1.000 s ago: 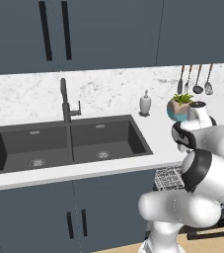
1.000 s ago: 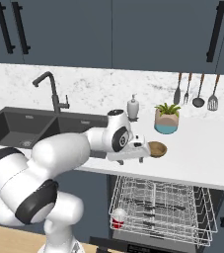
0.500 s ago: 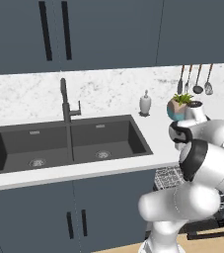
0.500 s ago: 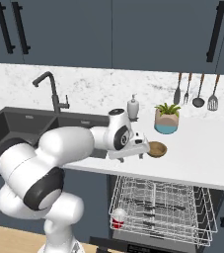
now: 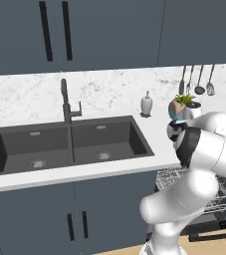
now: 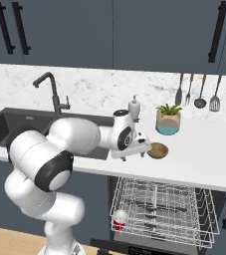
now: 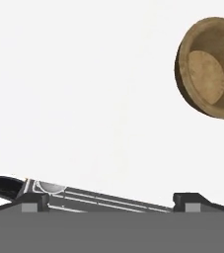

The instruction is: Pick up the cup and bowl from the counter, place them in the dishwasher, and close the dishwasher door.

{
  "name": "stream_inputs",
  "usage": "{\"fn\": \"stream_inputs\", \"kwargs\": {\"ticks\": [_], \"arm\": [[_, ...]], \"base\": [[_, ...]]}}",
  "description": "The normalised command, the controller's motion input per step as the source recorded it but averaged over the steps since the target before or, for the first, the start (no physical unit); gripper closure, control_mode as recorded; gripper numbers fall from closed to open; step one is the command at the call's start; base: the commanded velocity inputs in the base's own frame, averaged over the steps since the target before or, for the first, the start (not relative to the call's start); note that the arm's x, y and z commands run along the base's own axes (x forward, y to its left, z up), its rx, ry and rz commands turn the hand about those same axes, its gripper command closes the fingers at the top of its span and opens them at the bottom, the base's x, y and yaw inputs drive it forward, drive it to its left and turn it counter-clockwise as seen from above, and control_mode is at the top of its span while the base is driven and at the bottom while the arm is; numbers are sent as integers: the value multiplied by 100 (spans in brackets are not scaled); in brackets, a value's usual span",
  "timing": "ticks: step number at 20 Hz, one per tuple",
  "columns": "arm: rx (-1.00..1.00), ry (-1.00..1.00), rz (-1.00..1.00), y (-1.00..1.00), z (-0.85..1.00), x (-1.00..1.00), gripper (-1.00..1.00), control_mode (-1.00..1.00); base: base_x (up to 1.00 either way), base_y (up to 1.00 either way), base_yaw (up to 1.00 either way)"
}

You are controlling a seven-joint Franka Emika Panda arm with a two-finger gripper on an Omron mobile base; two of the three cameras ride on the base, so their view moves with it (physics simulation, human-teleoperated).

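Observation:
A brown wooden bowl sits upright on the white counter, near its front edge. My gripper hovers just left of the bowl, low over the counter, open and holding nothing. In the hand view the bowl lies at the upper right, off to the side of my open gripper. Below the counter the dishwasher's wire rack is pulled out over the lowered dishwasher door. A small white and red cup stands in the rack's front left corner.
A potted plant and a soap dispenser stand behind the bowl by the wall. Utensils hang on the backsplash. The dark double sink with its black faucet is to the left.
The arm has swung its elbow up and over, and the hand has crept slightly right toward the bowl. The bowl has not moved, and the jaws have stayed open.

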Motion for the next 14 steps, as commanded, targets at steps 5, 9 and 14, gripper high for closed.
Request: {"fn": "stream_inputs", "kwargs": {"ticks": [5,9,14], "arm": [[3,-1,1,0,0,32,-100,-100],[4,0,2,-10,-7,41,-100,-100],[8,-2,3,-29,-14,38,-100,-100]], "base": [[0,0,0],[0,0,0],[0,0,0]]}}
